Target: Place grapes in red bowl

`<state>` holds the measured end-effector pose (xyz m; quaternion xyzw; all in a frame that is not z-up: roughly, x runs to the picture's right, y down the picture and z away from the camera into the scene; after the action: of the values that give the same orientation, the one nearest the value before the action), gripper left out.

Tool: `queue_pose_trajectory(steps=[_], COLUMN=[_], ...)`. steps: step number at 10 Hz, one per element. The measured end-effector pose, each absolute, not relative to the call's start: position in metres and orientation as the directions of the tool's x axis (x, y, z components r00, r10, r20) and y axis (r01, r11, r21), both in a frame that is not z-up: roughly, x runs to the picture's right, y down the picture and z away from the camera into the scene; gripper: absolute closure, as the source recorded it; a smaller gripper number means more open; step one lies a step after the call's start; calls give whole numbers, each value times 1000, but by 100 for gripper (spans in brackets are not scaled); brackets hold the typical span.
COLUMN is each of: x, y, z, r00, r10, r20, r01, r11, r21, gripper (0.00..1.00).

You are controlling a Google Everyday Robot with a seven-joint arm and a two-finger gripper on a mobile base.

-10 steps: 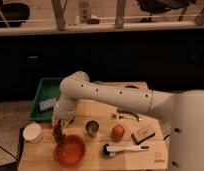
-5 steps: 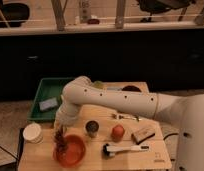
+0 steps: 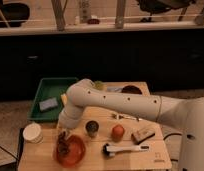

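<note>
The red bowl is a shallow orange-red bowl at the front left of the wooden table. My gripper hangs from the white arm, right over the bowl's left rim. A dark lumpy clump, the grapes, shows directly beneath the gripper, inside the left part of the bowl. I cannot tell whether the grapes rest in the bowl or are still held.
A metal cup stands just right of the bowl, then an orange-red fruit, a wooden block and a white brush. A white cup stands at the left. A green tray holds a grey sponge. A maroon bowl sits at the back.
The gripper has moved toward the table's front with the grapes, from behind the red bowl to its left rim.
</note>
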<state>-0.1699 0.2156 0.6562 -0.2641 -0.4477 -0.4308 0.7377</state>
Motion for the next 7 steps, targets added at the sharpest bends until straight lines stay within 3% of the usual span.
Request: queue_pose_trajectory(steps=[5, 7], x=[-158, -151], y=[229, 233], z=[658, 662], r00=[239, 260], r10=[-375, -358], r20=[896, 897], r01=[865, 850], r11=[502, 526], r21=[-21, -37], gripper=[96, 76])
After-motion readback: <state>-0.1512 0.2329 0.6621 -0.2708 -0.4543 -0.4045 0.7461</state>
